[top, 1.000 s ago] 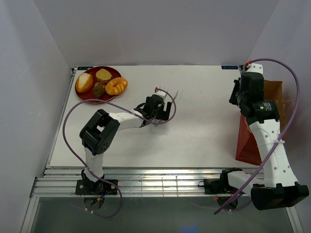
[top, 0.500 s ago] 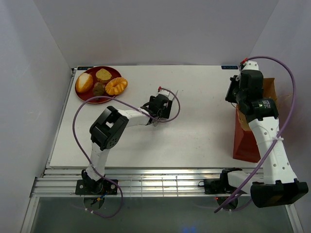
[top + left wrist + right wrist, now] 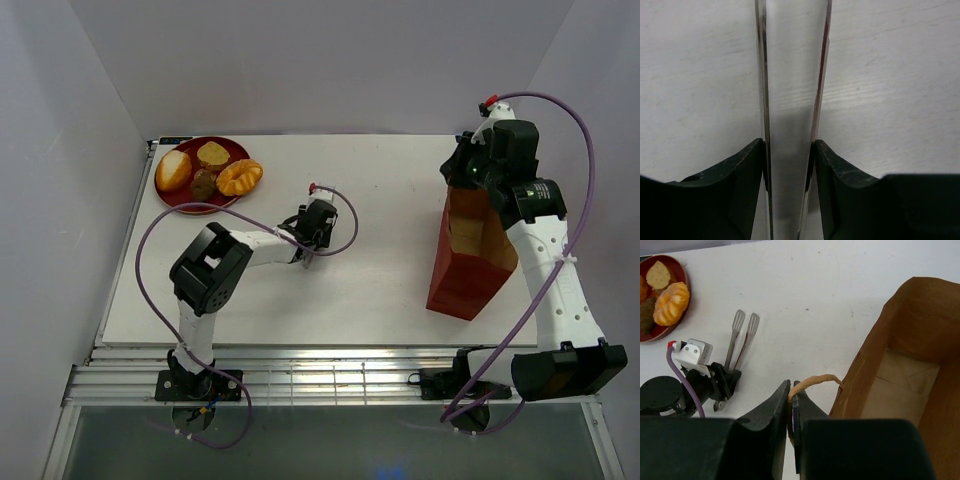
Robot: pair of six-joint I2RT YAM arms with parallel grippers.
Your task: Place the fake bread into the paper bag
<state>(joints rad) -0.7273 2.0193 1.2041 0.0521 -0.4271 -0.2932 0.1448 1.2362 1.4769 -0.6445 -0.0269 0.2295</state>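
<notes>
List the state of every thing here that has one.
Tall reddish-brown paper bag: standing, mouth open, string handle pinched.
Silver metal tongs: lying on the table, one end between the left gripper's fingers.
Four toy bread pieces: on the round red plate.
Left gripper: closing on the tongs.
Right gripper: shut on the bag's handle.

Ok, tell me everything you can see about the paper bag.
The paper bag is tall, reddish-brown outside and lighter brown inside, made of creased paper. It stands upright at the right side of the white table with its mouth open, and the part of its inside that shows is empty. The right gripper is shut on its pale twisted handle.
</notes>
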